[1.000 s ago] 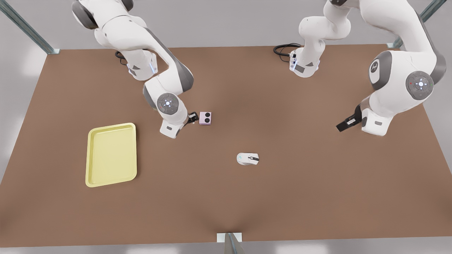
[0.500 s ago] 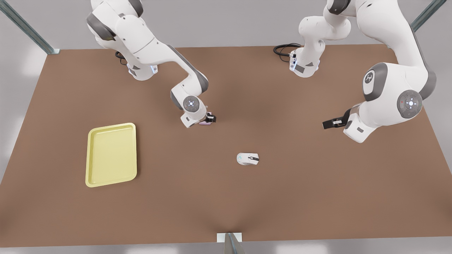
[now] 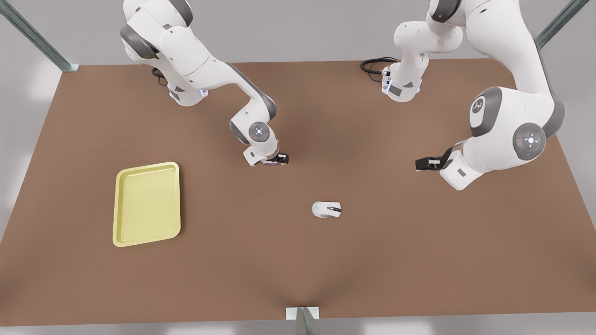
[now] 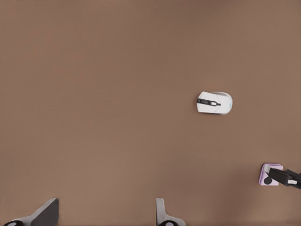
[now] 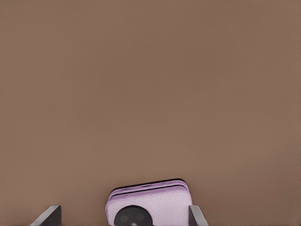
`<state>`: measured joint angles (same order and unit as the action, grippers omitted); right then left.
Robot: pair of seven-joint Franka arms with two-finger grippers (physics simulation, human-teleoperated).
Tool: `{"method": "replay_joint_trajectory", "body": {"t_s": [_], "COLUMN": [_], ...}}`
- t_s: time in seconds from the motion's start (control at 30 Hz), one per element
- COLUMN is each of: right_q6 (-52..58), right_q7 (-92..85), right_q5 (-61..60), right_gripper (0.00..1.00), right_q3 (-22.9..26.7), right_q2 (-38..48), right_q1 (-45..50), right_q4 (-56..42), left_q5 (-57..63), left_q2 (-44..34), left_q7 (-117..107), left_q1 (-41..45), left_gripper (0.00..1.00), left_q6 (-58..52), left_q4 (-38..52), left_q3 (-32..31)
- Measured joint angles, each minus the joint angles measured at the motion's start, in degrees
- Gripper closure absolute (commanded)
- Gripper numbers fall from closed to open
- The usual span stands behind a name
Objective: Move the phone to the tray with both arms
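Phone (image 5: 146, 202) — a pale pink-lilac slab with rounded corners, a seam along its edge and a black round circle on its face — lies flat on the brown table (image 3: 298, 260) a little left of centre in the front view, mostly hidden there under the right gripper (image 3: 278, 159). In the right wrist view it sits between that gripper's two fingertips (image 5: 51, 214), which stand spread to either side of it with a gap on the left side only, not clamped.

Tray (image 3: 124, 238), pale yellow with rounded corners and a raised rim, lies at the front view's left, well apart from the phone, with nothing in it.

The left gripper (image 3: 424, 163) hangs over bare table at the front view's right, its fingers (image 4: 46, 214) parted and holding nothing. A white computer mouse (image 3: 326, 209) rests near the middle of the table, between the two grippers and below them in the front view.
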<state>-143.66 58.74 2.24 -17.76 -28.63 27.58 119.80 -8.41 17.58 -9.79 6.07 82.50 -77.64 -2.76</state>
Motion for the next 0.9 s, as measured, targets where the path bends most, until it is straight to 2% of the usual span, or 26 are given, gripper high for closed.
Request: {"method": "replay_joint_trajectory", "body": {"t_s": [0.4,0.9], "right_q6": [0.0,-1.0], "right_q7": [-1.5,-8.7], "right_q5": [1.4,1.4], "right_gripper": [0.00,0.00], "right_q3": [-0.5,-0.4], "right_q2": [0.3,-1.1], "right_q1": [1.3,0.8], "right_q4": [2.2,3.0], "left_q5": [-0.1,0.2], "left_q2": [1.1,-1.0], "left_q7": [2.5,3.8], "left_q1": [0.0,0.0], "left_gripper": [0.00,0.00], "left_q6": [1.1,1.3], "left_q4": [0.0,-0.1], "left_q3": [0.1,0.5]}}
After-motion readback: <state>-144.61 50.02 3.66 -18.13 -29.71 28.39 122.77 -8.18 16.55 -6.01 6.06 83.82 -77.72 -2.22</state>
